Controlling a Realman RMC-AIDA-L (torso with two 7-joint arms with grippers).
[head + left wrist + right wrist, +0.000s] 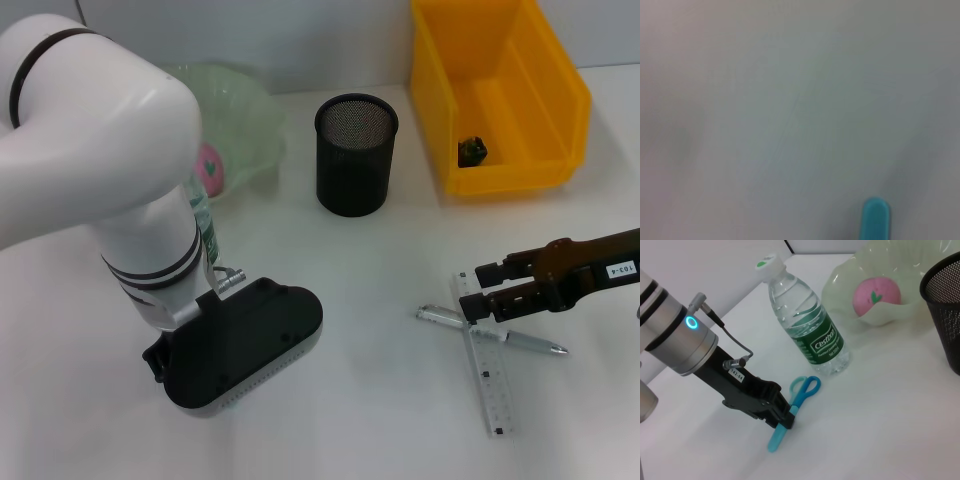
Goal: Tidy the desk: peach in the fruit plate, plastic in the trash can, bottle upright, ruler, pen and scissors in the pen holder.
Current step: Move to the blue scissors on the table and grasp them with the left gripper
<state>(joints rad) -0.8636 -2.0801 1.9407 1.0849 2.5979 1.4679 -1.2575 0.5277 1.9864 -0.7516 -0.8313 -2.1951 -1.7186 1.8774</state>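
Right wrist view, left tool (782, 419) clasping scissors (792, 410)

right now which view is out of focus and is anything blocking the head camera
Left wrist view: blurred throughout, only a soft teal scissors tip against bare table. Head view: sharp, but the left arm fills the upper left corner and hides the bottle. Right wrist view: crisp, bottle label readable, left gripper closed on the scissors.

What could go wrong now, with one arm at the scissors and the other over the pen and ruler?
The left gripper is at the blue scissors, which lie close to the upright bottle; a careless lift or swing might knock it over. The pen lies across the ruler, so the right gripper above them may nudge one while taking the other.
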